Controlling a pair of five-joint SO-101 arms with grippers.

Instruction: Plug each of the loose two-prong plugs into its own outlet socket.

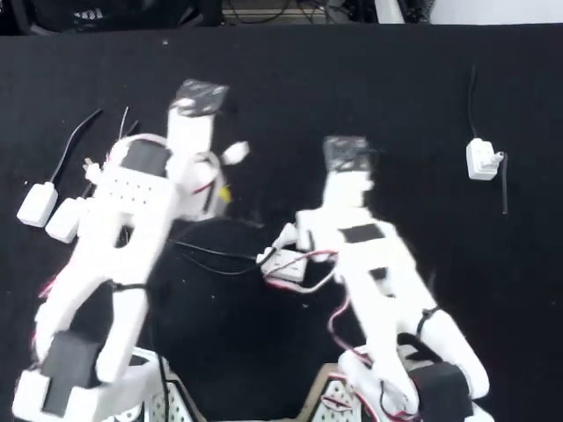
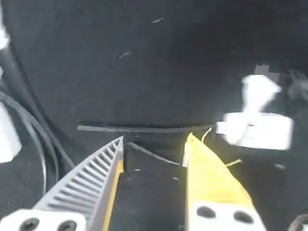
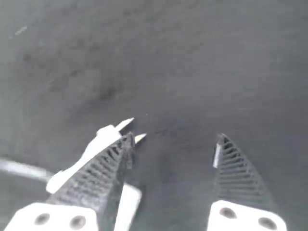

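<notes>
My left gripper [image 2: 155, 139] is open, one grey finger and one yellow, well above the black mat. A thin black cord [image 2: 139, 129] runs across just past its fingertips. A white plug [image 2: 255, 120] lies off to the yellow finger's side, apart from it; it also lies beside the right arm. My right gripper [image 3: 174, 139] is open with only bare mat between its fingers. A white two-prong plug [image 3: 113, 132] lies against the outer side of one finger, prongs pointing past the fingertip. I cannot tell whether they touch.
Two white blocks [image 1: 37, 204] [image 1: 66, 220] with black cords lie at the far left, and another white block [image 1: 482, 158] with a cord sits at the far right. A white piece [image 1: 283, 262] with a black cord lies between the arms.
</notes>
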